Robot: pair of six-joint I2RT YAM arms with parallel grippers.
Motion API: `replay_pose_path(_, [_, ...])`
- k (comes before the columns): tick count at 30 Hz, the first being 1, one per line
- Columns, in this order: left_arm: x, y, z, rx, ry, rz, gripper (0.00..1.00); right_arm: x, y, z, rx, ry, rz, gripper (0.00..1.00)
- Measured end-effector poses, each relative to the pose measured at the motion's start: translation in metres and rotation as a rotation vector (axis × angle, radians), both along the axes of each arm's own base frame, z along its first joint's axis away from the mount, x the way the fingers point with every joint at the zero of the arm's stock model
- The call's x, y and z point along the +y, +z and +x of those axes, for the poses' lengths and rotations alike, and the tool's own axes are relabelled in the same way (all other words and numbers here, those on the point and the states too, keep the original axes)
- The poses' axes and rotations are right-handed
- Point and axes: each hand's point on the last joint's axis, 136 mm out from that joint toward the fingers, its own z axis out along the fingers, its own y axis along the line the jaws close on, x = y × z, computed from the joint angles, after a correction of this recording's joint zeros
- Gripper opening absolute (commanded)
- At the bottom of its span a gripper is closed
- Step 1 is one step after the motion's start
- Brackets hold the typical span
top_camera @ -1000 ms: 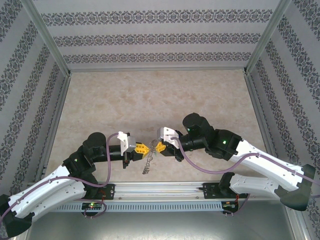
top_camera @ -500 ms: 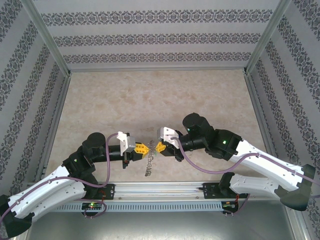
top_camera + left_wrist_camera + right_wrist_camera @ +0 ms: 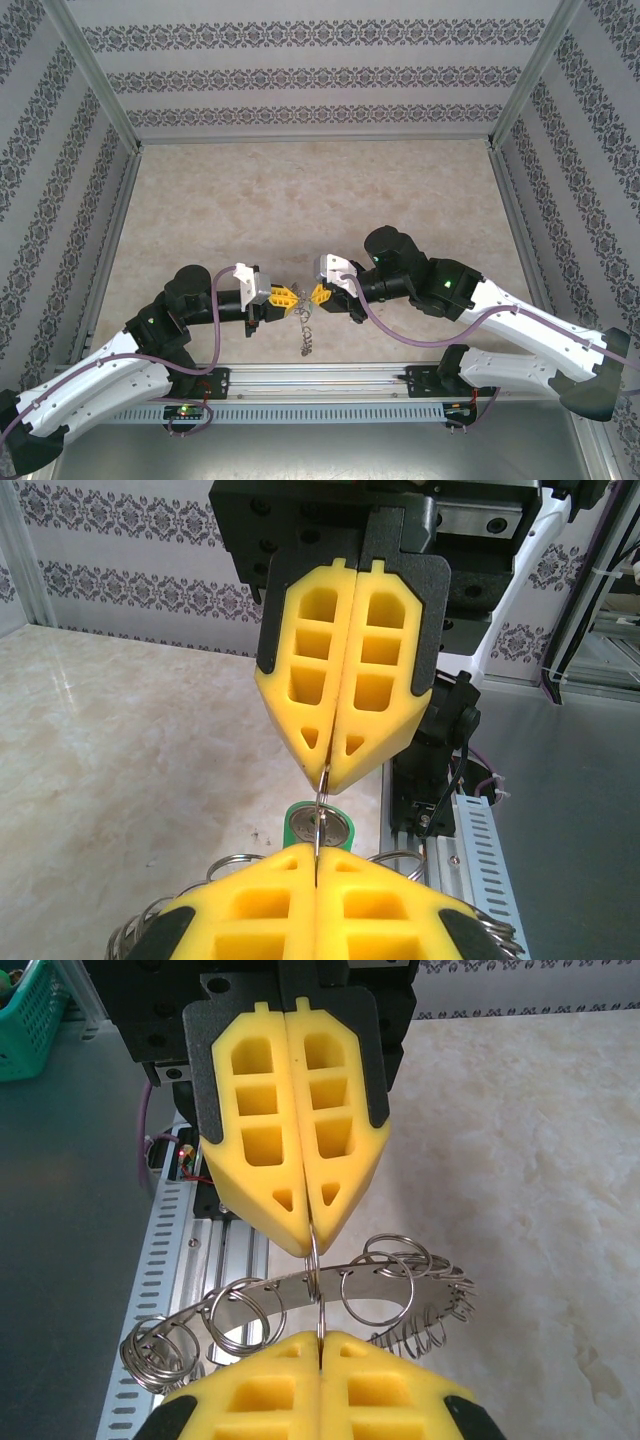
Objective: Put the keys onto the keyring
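Note:
My left gripper (image 3: 287, 296) and right gripper (image 3: 314, 294) meet tip to tip above the table's near edge, both shut. The keyring (image 3: 300, 1285), a flat grey band fringed with wire loops, hangs between them and dangles below (image 3: 305, 335). One of its loops is pinched by the left fingertips (image 3: 312, 1222). The right fingertips (image 3: 320, 1355) clamp a thin wire linked to that loop. The key's green head (image 3: 318, 830) shows just beyond the left gripper (image 3: 316, 865), behind the wire. Its blade is hidden. I cannot tell if the key hangs on the wire.
The beige marble-patterned tabletop (image 3: 310, 200) stretches beyond the grippers, enclosed by patterned walls. A slotted aluminium rail (image 3: 320, 395) runs along the near edge under the arms. A green basket (image 3: 25, 1020) sits off to the side.
The dangling keyring has swung slightly to the right under the grippers. Both arms stay almost where they were, still pinched together.

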Motion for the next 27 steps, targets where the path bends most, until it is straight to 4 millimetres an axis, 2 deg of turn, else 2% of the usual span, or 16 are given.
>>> replay_pose_path(27, [-0.0004, 0.0, -0.0007, -0.016, -0.004, 0.003, 0.0, 0.0016, -0.0011, -0.0028, 0.014, 0.018, 0.001, 0.0])
